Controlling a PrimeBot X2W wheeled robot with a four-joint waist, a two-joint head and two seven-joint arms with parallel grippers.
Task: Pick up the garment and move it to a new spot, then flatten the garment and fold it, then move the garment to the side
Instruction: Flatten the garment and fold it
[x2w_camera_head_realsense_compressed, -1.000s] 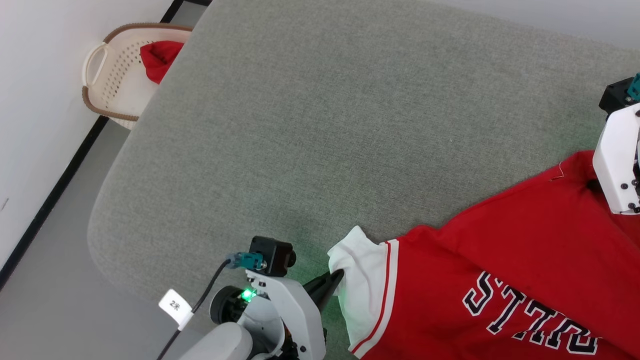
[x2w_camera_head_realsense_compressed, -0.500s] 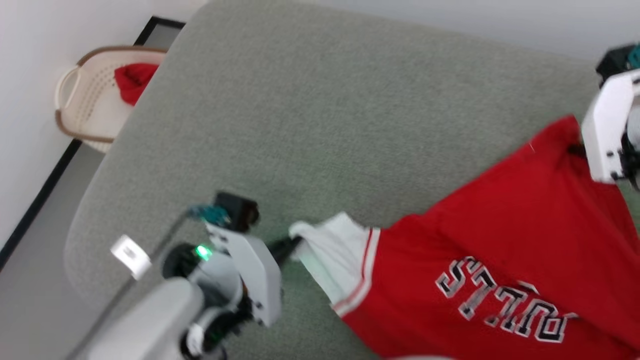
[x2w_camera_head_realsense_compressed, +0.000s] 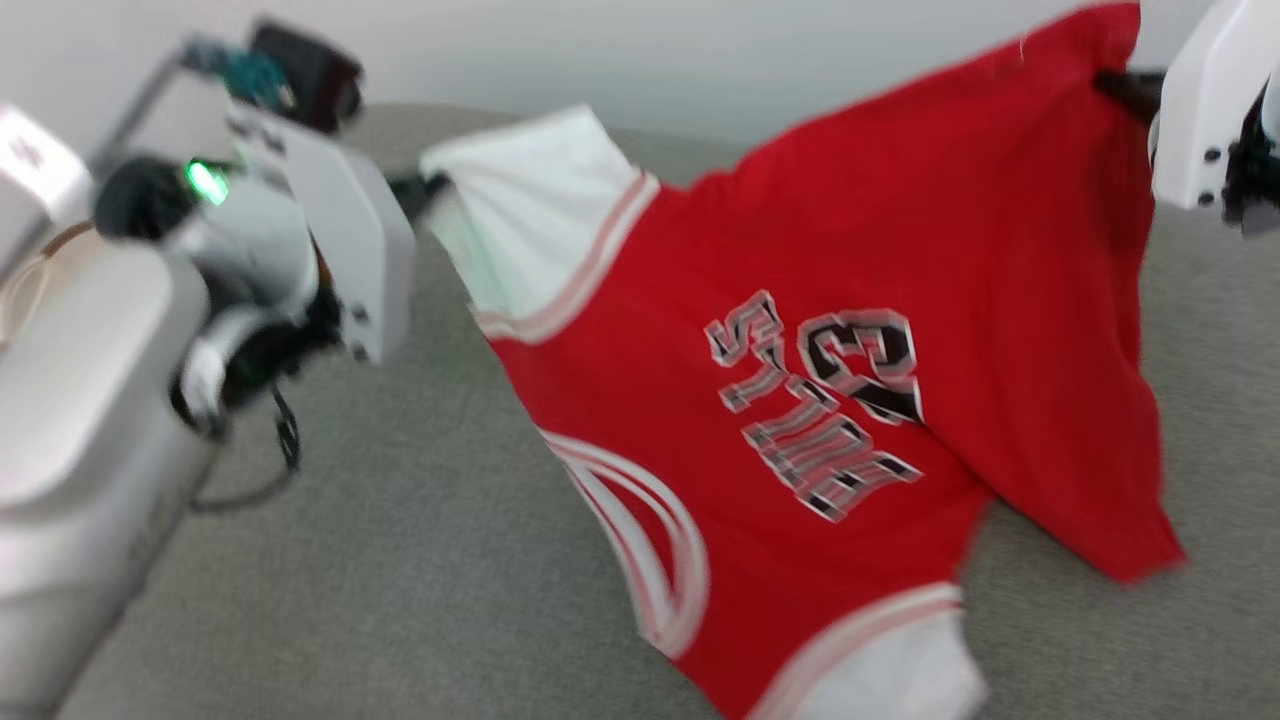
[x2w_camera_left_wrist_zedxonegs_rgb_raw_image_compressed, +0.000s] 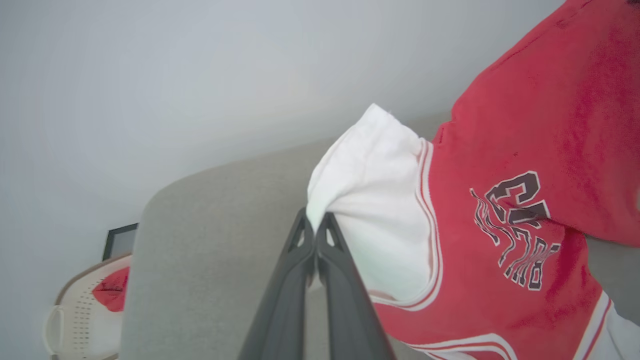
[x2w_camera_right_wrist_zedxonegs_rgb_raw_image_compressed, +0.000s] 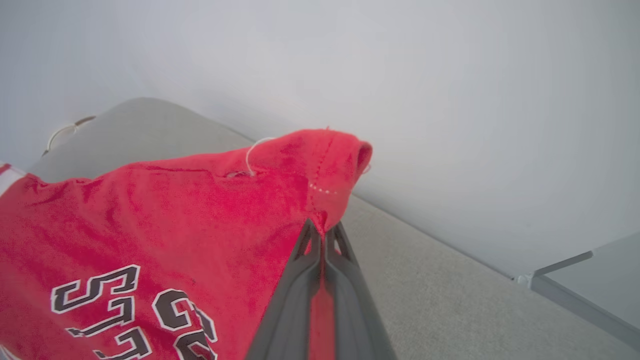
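Holding the shirt (x2w_camera_head_realsense_compressed: 830, 300) spread in the air above the padded surface (x2w_camera_head_realsense_compressed: 400, 560), for transfer to a new spot: left fingers (x2w_camera_left_wrist_zedxonegs_rgb_raw_image_compressed: 297, 260) closed tight on the white sleeve (x2w_camera_left_wrist_zedxonegs_rgb_raw_image_compressed: 370, 200), right fingers (x2w_camera_right_wrist_zedxonegs_rgb_raw_image_compressed: 302, 270) closed tight on a red corner (x2w_camera_right_wrist_zedxonegs_rgb_raw_image_compressed: 335, 165), to stretch the cloth

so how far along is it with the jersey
Pickup looks done: the left gripper pinches a white sleeve, the right gripper a red corner, and the garment hangs spread between them over the grey cushion. In hand: carrying it. Left: laying it down, flattening, folding, moving aside.
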